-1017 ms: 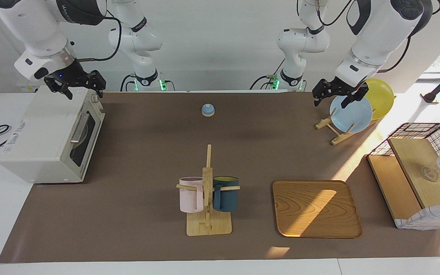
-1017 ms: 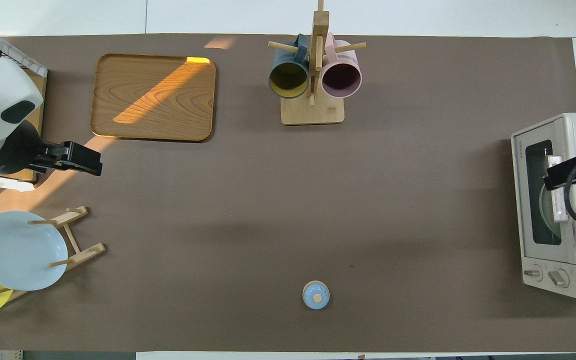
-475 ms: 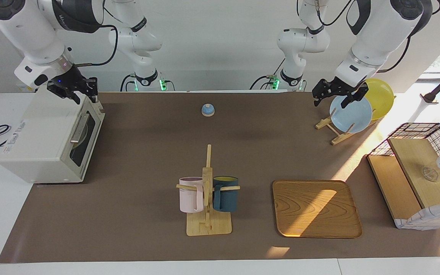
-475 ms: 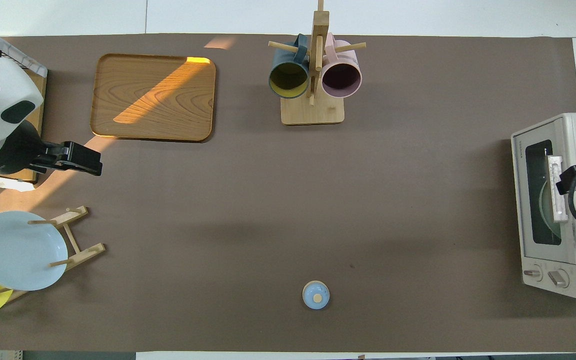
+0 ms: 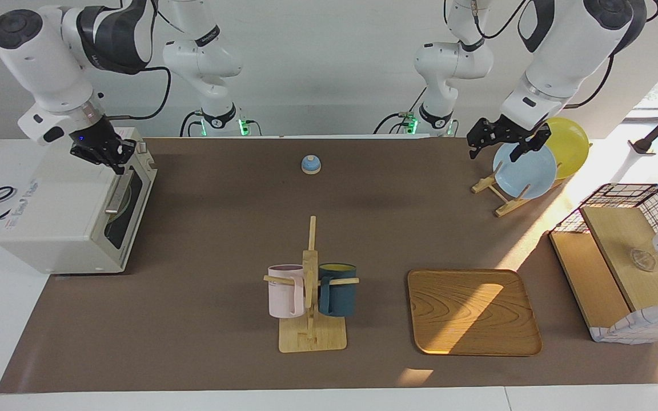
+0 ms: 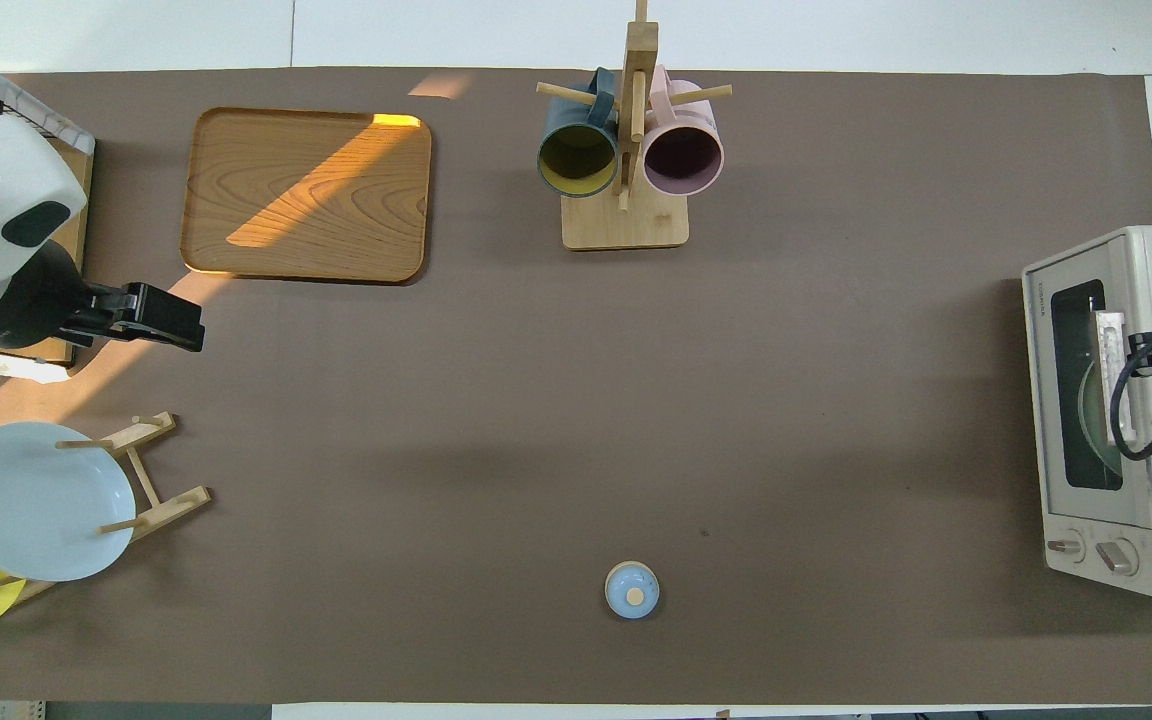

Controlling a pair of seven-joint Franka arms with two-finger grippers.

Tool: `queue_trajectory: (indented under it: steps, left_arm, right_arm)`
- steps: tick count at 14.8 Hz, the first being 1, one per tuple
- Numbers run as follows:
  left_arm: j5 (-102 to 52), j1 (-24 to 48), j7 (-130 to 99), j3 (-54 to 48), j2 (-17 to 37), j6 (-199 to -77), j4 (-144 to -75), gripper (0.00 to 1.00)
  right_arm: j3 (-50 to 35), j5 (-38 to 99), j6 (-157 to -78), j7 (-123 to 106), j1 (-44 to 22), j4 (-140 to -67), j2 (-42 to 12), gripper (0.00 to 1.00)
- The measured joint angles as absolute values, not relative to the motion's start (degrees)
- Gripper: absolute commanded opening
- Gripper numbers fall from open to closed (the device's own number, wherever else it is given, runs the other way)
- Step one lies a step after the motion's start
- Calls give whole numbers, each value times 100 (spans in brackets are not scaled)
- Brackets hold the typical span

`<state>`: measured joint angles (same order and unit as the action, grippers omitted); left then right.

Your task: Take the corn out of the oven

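The white oven (image 5: pixel 60 200) stands at the right arm's end of the table. Its dark glass door (image 6: pixel 1076 400) is closed, with the silver handle (image 5: pixel 116 193) across it. The corn is hidden; through the glass only a pale round shape shows. My right gripper (image 5: pixel 113 161) hangs over the oven's top front edge, just above the handle (image 6: pixel 1111 385), fingertips together with nothing visible between them. My left gripper (image 5: pixel 506 142) waits open in the air between the plate rack and the wooden tray.
A small blue bell (image 5: pixel 311 164) sits near the robots at mid-table. A wooden mug rack (image 5: pixel 311 297) with two mugs, a wooden tray (image 5: pixel 472 311), a plate rack with a blue plate (image 5: pixel 526 171) and a yellow one, and a wire-and-wood basket (image 5: pixel 626 257) stand around.
The right gripper closed its fingers while shifting back over the oven's top front edge and dropping slightly. The left arm has not moved.
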<state>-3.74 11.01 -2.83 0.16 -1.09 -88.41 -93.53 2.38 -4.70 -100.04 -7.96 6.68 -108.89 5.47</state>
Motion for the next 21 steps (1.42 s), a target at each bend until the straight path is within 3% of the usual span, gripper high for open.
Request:
queue_trajectory:
  steps: [8,21]
  left_arm:
    - [-374,1101,-283,16,-109,-8841,-9353,100]
    - [-374,1101,-283,16,-109,-8841,-9353,100]
  right_arm:
    - [245,-655,-10263,-47,858,-11106,144,0]
    - [124,-636,-10945,-180,553,-11846,373,0]
